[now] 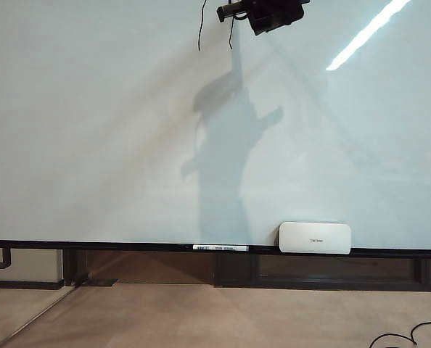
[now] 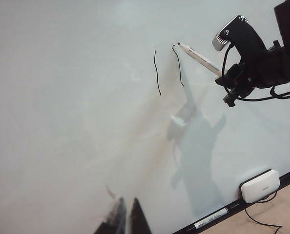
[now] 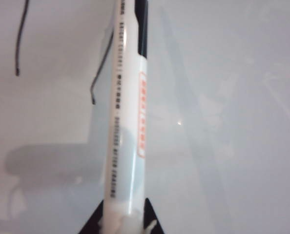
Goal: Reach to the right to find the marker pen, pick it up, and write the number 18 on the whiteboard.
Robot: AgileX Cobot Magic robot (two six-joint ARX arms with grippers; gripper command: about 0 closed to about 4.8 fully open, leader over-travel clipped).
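A very large glossy white whiteboard (image 1: 92, 145) with a thin black frame fills nearly the whole scene, a strip of beige floor below it. High on the board and a little right of centre, the right pincer (image 2: 222, 74) is clamped on the tail of the marker pen (image 2: 199, 58), a slim white barrel with printed lettering and a dark tip; the right wrist view shows the barrel running out from between the dark fingers (image 3: 93, 223). The grip sits far back on the pen, I judge, so that the tip reaches the board ahead of the arm and the strokes stay in sight. The tip rests at or just off the top of the second of two thin black strokes (image 2: 178, 66), which stand side by side and near each other; the left one (image 2: 157, 73) reads as the 1, the right as the first side of the 8, so the number 18 looks only begun. The left pincer (image 2: 126, 217) hangs back lower down, only its dark finger ends showing, near together with a narrow gap; whether shut I cannot tell, and it holds nothing visible. On the bottom ledge lie a white barcode label (image 1: 220, 248) and, to its right, a white rounded-rectangle eraser (image 1: 315, 238), parked well clear of the writing.
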